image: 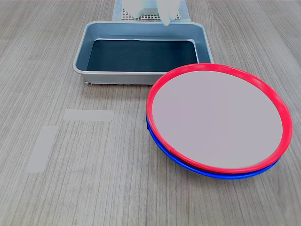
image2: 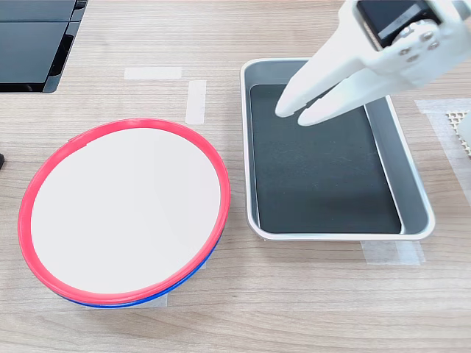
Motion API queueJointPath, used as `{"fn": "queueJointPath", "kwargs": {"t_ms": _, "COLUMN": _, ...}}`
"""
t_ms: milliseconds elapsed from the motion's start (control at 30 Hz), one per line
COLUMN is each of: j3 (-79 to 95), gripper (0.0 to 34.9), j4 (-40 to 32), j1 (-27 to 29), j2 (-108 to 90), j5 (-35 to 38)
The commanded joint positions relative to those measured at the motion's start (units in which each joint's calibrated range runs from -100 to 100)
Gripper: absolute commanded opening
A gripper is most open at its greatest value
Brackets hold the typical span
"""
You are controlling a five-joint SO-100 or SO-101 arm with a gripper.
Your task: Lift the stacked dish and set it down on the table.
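the red-rimmed stacked dish (image2: 125, 209) sits nested on a blue-rimmed dish (image2: 173, 283) left of the metal tray (image2: 416, 191) in the second exterior view, awaiting lifting, while the empty gripper (image2: 293, 114), fingers nearly closed, hangs above the tray.

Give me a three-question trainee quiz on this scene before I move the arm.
1. True or false: the red-rimmed dish sits nested in the blue-rimmed dish.
2. In the second exterior view, the gripper hangs over: A) the metal tray B) the dishes C) a tape strip.
3. Is the gripper holding anything?

Key: 1 true; 2 A; 3 no, its fingertips are nearly together with nothing between them.
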Motion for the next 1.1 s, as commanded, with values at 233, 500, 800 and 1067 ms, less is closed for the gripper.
{"fn": "queueJointPath", "kwargs": {"t_ms": 233, "j3": -27.0, "gripper": 15.9, "j4": -1.6, "j1": -3.3, "j2": 32.8, "j5": 1.7}}
{"fn": "queueJointPath", "kwargs": {"t_ms": 500, "j3": -31.7, "gripper": 15.9, "j4": -5.4, "j1": -4.0, "j2": 43.8, "j5": 2.3}}
{"fn": "queueJointPath", "kwargs": {"t_ms": 800, "j3": -37.5, "gripper": 15.0, "j4": -7.1, "j1": -5.1, "j2": 50.8, "j5": 2.1}}
{"fn": "queueJointPath", "kwargs": {"t_ms": 1067, "j3": -40.1, "gripper": 15.5, "j4": -7.5, "j1": -6.2, "j2": 54.1, "j5": 2.1}}
